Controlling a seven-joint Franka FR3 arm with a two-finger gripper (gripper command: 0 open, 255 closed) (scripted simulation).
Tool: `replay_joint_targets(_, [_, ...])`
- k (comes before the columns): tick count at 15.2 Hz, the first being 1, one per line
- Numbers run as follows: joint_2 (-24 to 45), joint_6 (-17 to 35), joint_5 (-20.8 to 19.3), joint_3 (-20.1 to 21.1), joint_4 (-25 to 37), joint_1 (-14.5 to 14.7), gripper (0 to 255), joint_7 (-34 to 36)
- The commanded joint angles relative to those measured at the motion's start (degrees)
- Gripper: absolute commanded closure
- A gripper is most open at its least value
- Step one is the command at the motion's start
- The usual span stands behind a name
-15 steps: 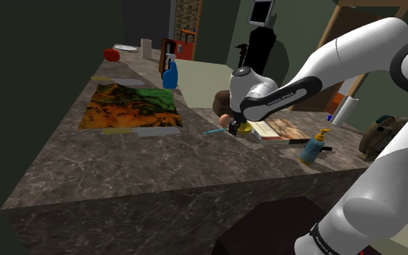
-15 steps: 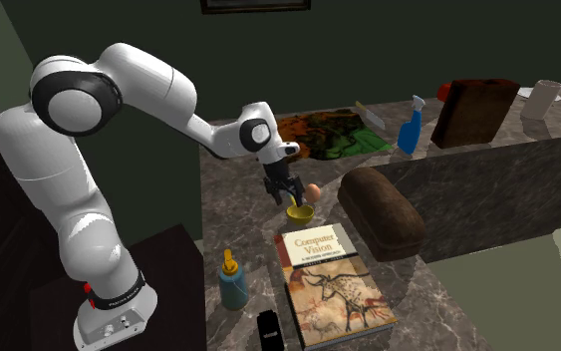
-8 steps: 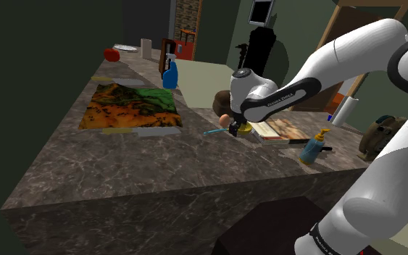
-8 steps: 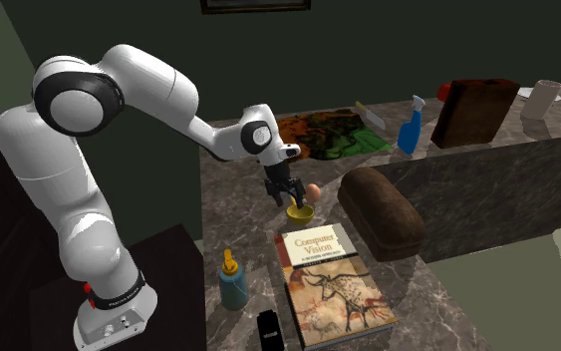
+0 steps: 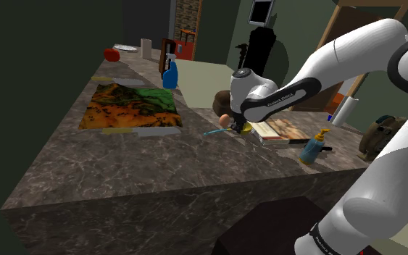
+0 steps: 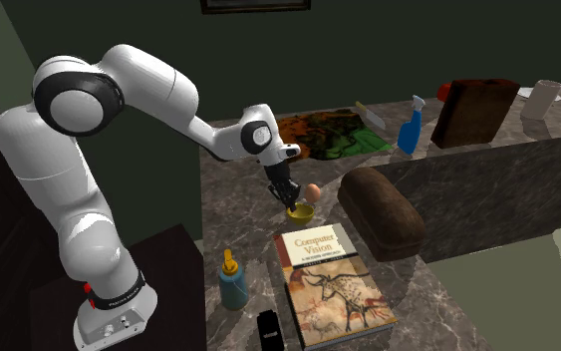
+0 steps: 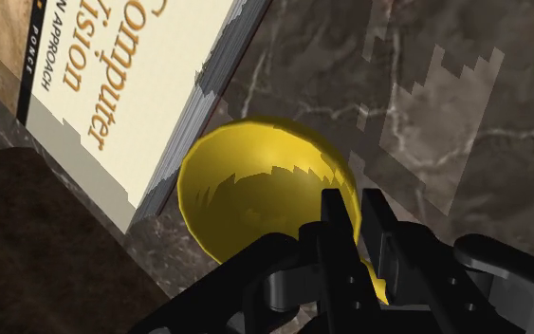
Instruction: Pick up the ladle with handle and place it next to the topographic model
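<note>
A white robot arm bends down over a dark marble counter (image 5: 159,163). Its black gripper (image 6: 286,193) points almost straight down at the ladle (image 6: 301,212). That steep angle likely lets the fingers come in from above and straddle the thin neck of the ladle, without bumping the book (image 6: 330,283) just beside it.

In the wrist view the gripper (image 7: 356,201) has its two fingers (image 7: 335,228) drawn nearly together, with only a sliver between them. They appear to pinch the ladle (image 7: 255,180) where the handle joins the bowl (the contact itself is hidden behind the fingers). Whether the bowl rests on the counter or hangs just above it cannot be told.

The ladle (image 5: 244,128) has a glossy, rounded yellow bowl and a thin pale-blue handle. The handle sticks out toward the shoulder view's left. The bowl sits close to a corner of the book (image 7: 132,85), whose cream cover carries orange lettering.

The topographic model (image 5: 130,107) is a flat rectangular slab in orange, brown and green. It lies well apart from the ladle, farther along the counter toward the shoulder view's left, with bare marble between them. A blue spray bottle (image 5: 169,73) stands beyond the model.
</note>
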Motion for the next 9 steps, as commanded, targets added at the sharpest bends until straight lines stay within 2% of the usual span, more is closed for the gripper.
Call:
replay_joint_targets(1, [0.0,0.0,0.0,0.0,0.0,0.0,255,0.0])
replay_joint_targets(9, [-2.8,-3.7,2.2,0.3,1.4,0.2,255,-2.9])
